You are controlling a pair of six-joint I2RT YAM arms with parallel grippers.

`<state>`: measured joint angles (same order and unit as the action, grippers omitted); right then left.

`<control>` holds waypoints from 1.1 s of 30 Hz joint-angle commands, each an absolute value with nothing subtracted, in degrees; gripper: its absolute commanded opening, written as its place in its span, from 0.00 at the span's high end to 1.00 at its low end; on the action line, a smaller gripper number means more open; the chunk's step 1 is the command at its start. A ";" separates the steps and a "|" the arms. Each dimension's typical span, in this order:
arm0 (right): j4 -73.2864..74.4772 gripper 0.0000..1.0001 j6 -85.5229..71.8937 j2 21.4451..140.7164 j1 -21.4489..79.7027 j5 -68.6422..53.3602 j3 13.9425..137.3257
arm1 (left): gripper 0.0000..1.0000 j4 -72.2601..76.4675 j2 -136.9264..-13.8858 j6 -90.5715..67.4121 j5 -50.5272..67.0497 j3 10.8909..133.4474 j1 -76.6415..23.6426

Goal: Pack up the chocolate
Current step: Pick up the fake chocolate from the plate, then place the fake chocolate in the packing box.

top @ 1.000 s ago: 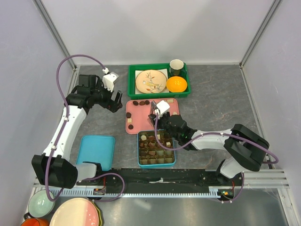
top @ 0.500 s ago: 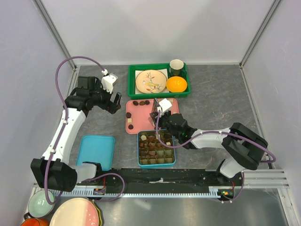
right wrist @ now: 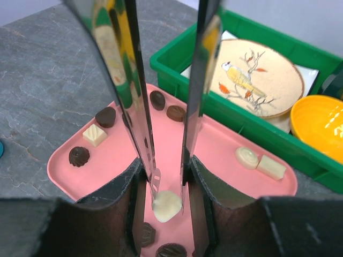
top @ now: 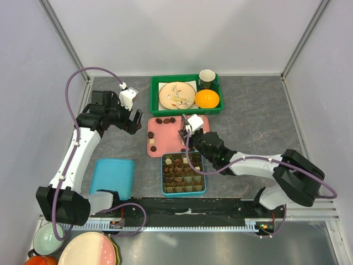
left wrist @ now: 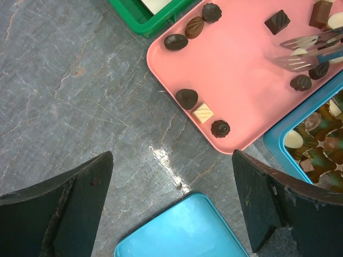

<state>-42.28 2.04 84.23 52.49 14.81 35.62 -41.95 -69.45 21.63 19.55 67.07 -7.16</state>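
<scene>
Right wrist view: cream-white chocolate (right wrist: 167,208) on the pink tray (right wrist: 214,155), lying exactly between the two metal blades (right wrist: 140,107) of the right hand (right wrist: 170,188), at their very tips. Blades near on both sides of the piece, perhaps touching it; cannot tell whether pinching or only standing around it. Piece a rounded oval, long axis not clear from here. Directly under the hand, so no sideways correction needed, by my judgement: only a little more closing, then a lift. Right arm clearly the nearer one. Left hand (left wrist: 171,159) spread wide, holding nothing, over bare counter (left wrist: 80,80) beside the left edge of the tray, well apart from this piece.

Top external view: piece itself hidden under the right hand. Shows instead the box (top: 163,176) just beside the near edge of the tray, many cells filled; hard to tell how many free. Probably a short carry toward the arm bases.

Left wrist view: blades from the side, the white piece between them, and dark pieces (left wrist: 186,98) loose on the tray.
</scene>
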 commanded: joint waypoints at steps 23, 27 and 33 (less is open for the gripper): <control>-1.77 0.66 -2.45 46.41 65.56 5.62 35.33 | 0.01 -39.90 -67.85 21.97 19.60 61.87 -7.12; -1.23 0.63 -4.21 45.44 68.11 6.24 34.02 | 0.01 -39.90 -67.85 21.71 19.42 61.96 -7.12; -4.04 0.57 -4.83 47.55 70.66 9.31 32.61 | 0.01 -40.34 -67.68 21.80 19.25 62.31 -7.12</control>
<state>-1.34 -3.18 46.96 69.47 6.66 33.21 -41.63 -68.51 21.58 19.53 62.00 -7.16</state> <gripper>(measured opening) 0.420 0.991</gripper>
